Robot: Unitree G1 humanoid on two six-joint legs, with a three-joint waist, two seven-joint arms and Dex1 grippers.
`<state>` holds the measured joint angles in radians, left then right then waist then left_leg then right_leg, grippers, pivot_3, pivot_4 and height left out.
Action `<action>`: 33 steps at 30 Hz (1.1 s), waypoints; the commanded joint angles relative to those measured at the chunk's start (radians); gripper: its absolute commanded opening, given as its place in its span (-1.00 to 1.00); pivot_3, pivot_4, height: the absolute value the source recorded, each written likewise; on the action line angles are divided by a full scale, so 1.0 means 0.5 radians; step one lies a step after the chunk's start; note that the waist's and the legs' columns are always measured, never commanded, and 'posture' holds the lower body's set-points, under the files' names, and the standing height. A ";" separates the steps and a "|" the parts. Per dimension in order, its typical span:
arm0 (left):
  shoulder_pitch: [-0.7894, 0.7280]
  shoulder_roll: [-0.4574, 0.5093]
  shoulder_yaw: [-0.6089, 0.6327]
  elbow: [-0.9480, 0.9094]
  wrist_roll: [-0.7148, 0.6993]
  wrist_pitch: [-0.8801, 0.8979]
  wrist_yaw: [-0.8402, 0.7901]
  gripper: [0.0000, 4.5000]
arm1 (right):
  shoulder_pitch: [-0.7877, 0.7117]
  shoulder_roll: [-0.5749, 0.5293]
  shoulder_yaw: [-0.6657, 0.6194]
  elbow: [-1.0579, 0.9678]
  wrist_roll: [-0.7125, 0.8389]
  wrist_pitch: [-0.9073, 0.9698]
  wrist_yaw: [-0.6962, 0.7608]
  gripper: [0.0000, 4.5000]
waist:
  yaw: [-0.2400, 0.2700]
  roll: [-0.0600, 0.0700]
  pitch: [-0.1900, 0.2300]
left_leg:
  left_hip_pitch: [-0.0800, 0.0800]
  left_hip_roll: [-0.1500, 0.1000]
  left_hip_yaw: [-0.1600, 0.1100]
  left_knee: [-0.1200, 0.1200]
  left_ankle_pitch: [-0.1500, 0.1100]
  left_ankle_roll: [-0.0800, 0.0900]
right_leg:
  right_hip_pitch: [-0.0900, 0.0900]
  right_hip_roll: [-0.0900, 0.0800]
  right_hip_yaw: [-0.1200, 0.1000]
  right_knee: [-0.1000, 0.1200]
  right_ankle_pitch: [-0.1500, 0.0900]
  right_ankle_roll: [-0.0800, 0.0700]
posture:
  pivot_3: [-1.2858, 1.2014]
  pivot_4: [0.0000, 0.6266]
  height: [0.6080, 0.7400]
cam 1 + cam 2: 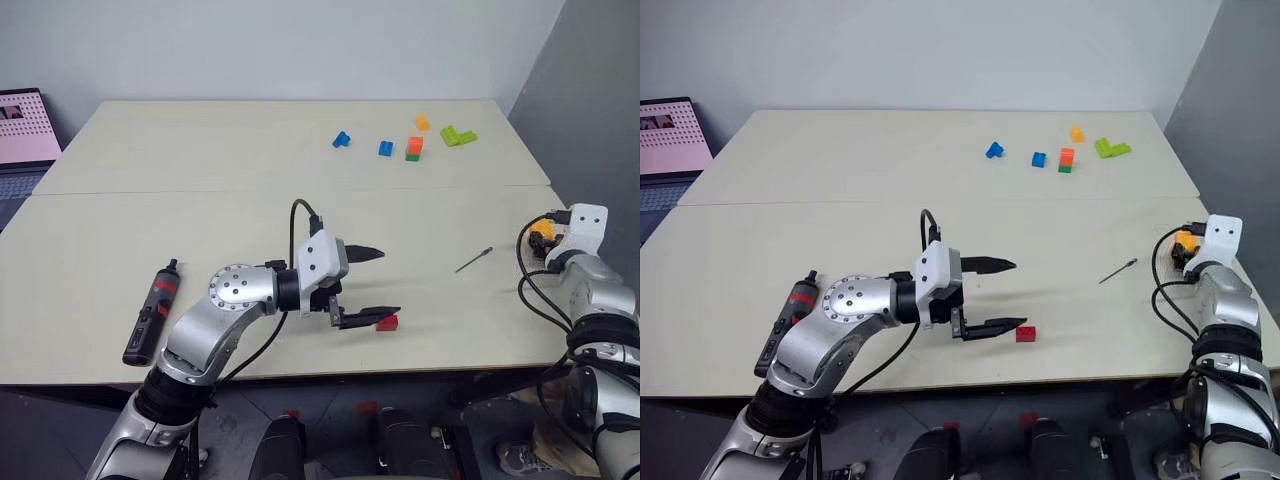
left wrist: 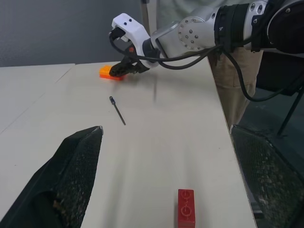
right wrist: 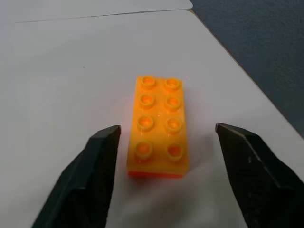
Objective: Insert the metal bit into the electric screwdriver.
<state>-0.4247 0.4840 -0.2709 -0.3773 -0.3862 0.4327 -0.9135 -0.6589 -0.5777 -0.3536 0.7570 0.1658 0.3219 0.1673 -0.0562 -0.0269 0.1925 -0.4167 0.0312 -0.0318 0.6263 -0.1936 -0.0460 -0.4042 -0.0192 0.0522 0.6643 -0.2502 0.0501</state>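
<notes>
The metal bit (image 1: 474, 260) lies flat on the table, right of centre, a thin grey rod. At the table's near left lies the electric screwdriver (image 1: 152, 312), black with a red band, with no gripper near it. My left gripper (image 1: 385, 283) hovers over the table's middle front, pointing right, open and empty, and a small red brick (image 1: 387, 322) sits by its lower finger. My right gripper (image 3: 167, 128) is at the table's right edge, open, its fingers on either side of an orange brick (image 3: 159, 126) that lies on the table with gaps to both. The bit lies between the two grippers.
Several coloured bricks sit at the back right: blue (image 1: 342, 139), blue (image 1: 386, 148), an orange-on-green stack (image 1: 414, 149), orange (image 1: 422, 122) and green (image 1: 458, 136). A laptop (image 1: 25, 125) stands past the left edge. A person in tan trousers (image 2: 232, 85) stands by the table's right edge.
</notes>
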 commanded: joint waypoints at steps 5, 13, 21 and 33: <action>0.049 0.099 0.148 -0.067 -0.053 0.014 -0.005 1.00 | 0.256 -0.116 0.046 -0.751 0.174 0.031 0.451 0.99 | 0.000 0.001 0.000 | 0.001 0.000 0.002 0.000 0.000 0.000 | -0.001 0.000 0.003 0.000 0.000 0.001 | 0.03 -0.52 1.00; 0.372 0.531 0.379 -0.194 -0.127 0.066 -0.195 1.00 | 0.780 -0.510 0.560 -1.863 0.454 0.103 1.615 0.99 | -0.002 0.002 0.001 | 0.003 0.003 0.007 -0.004 -0.002 0.003 | -0.003 0.002 0.007 -0.001 -0.006 -0.007 | 0.03 -0.52 1.00; 0.559 0.851 0.287 -0.312 0.062 -0.094 -0.370 1.00 | 0.669 -0.541 1.021 -2.053 0.420 0.171 2.015 0.99 | 0.005 -0.002 0.003 | 0.003 0.002 0.014 0.002 -0.002 0.003 | -0.003 -0.001 0.015 -0.007 -0.006 -0.008 | 0.03 -0.52 1.00; 0.660 0.816 0.290 -0.496 0.003 0.013 -0.321 1.00 | 0.512 -0.256 1.367 -1.690 0.122 -0.097 2.082 0.49 | 0.032 -0.006 0.004 | 0.000 0.002 0.015 -0.002 -0.003 0.004 | -0.007 -0.001 0.015 -0.006 -0.006 -0.008 | 0.03 -0.52 1.00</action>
<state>-0.0913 0.8959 -0.1341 -0.5893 -0.3676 0.4342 -1.0792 -0.3920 -0.7095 0.3302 -0.0866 0.2416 0.3020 1.1989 -0.0399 -0.0299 0.1947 -0.4165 0.0323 -0.0245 0.6253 -0.1953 -0.0440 -0.4078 -0.0195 0.0594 0.6614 -0.2532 0.0460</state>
